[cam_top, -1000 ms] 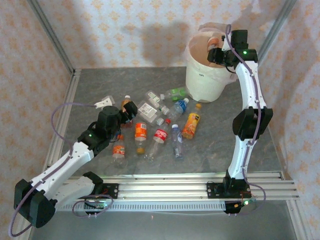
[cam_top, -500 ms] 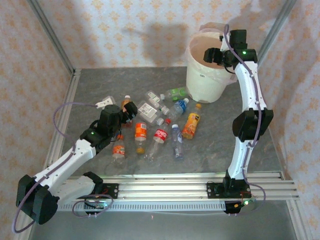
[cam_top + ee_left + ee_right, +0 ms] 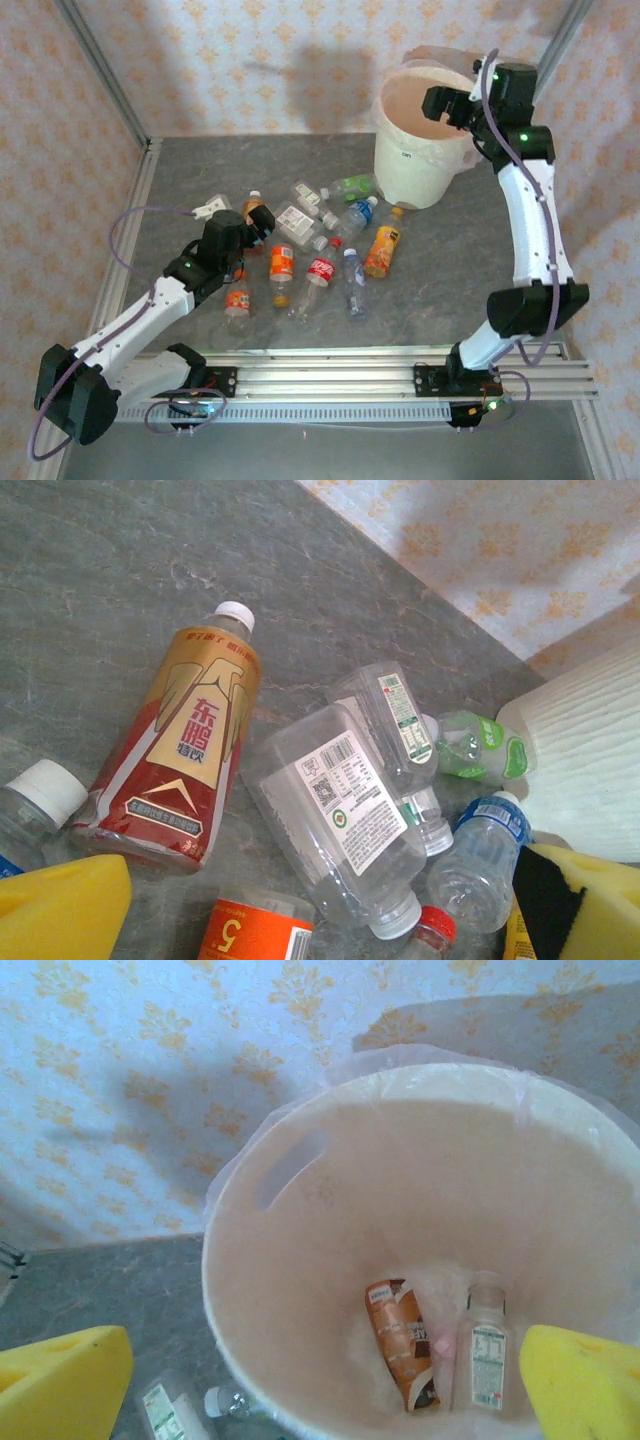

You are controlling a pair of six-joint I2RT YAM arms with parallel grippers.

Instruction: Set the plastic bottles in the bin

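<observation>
With your left tool [image 3: 325, 905] spread above bottles [image 3: 340, 820] strewn on the desk [image 3: 100, 580] and your right tool [image 3: 320, 1380] spread empty over the bin [image 3: 300, 1210], pinch the red-labelled bottle [image 3: 175, 750] mid-body (light, slick, probably crushable).

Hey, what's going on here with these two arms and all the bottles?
Two robot arms are clearing bottles off a table into a bin. The right end effector hangs open and empty over the bin, where two bottles lie. The left end effector hovers open above those on the table, holding nothing.
</observation>
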